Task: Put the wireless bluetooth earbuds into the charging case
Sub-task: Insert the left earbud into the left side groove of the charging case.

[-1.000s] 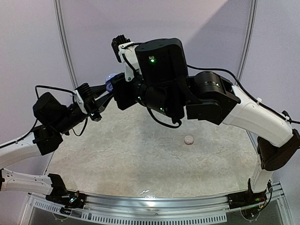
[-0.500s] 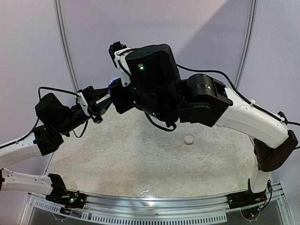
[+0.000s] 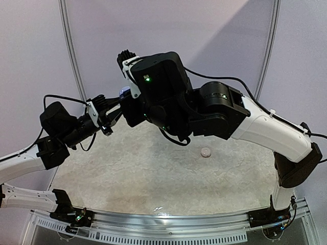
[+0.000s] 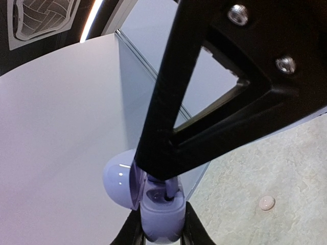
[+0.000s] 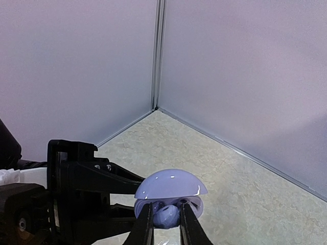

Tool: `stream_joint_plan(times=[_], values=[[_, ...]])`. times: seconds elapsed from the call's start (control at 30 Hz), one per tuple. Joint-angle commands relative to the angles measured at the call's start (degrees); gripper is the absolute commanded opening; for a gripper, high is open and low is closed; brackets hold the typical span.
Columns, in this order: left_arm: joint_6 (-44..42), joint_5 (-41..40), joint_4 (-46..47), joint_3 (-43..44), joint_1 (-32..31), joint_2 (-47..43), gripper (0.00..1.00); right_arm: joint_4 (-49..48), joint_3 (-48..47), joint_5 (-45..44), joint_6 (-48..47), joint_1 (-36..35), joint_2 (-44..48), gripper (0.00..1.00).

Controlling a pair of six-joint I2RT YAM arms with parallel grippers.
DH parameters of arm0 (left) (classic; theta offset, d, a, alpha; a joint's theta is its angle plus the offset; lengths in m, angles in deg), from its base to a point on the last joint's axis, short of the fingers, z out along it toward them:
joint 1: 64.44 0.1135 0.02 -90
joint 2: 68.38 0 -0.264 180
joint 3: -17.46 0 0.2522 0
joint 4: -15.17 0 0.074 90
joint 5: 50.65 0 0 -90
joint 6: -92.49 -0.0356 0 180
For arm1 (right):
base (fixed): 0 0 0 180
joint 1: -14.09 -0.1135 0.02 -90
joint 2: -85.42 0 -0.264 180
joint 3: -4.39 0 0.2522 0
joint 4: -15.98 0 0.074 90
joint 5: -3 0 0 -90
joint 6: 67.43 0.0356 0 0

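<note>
Two arms meet high over the back-left of the table (image 3: 153,178), and under them the pale mat lies open right out to the curved near rail (image 3: 168,217). Grey walls (image 3: 214,41) close off the back, and in the right wrist view their corner seam stands just behind the action, so room is tight on that side.

Right arm (image 3: 265,127) sweeps in from the right, its big black wrist over the meeting point. Left arm (image 3: 30,158) reaches up from the left edge.

Left gripper (image 4: 162,230) is clamped on the charging case (image 4: 162,214), one finger on each side of its base. That case is up in the air with its domed lid (image 5: 171,186) swung open.

Right gripper (image 5: 166,206) reaches in nearly level from the right, fingers nearly together and pinching a small lavender piece, the held earbud (image 5: 166,218), right at the mouth of the case. Whether it is seated I cannot tell.

Down on the mat, a small round pink disc sits alone right of centre, well apart from every edge and both arms.
</note>
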Motion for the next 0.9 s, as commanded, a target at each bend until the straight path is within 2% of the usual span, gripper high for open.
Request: stream_joint_plan(times=[0.0, 0.3, 0.53, 0.87], values=[[-0.34, -0.06, 4.33, 0.1, -0.99, -0.93, 0.0, 3.85, -0.33, -3.28, -1.04, 0.34, -1.81, 0.0], [0.98, 1.26, 4.45, 0.01, -0.99, -1.24, 0.0, 1.26, -0.6, -1.82, -3.18, 1.04, -3.89, 0.04], [2.69, 1.45, 4.67, -0.25, -0.99, -1.29, 0.0, 0.27, -0.61, -1.53, -3.51, 1.27, -4.3, 0.26], [9.02, 3.91, 2.65, 0.01, -0.99, -2.04, 0.0, -1.48, -1.1, -1.78, -4.6, 1.35, -4.39, 0.34]])
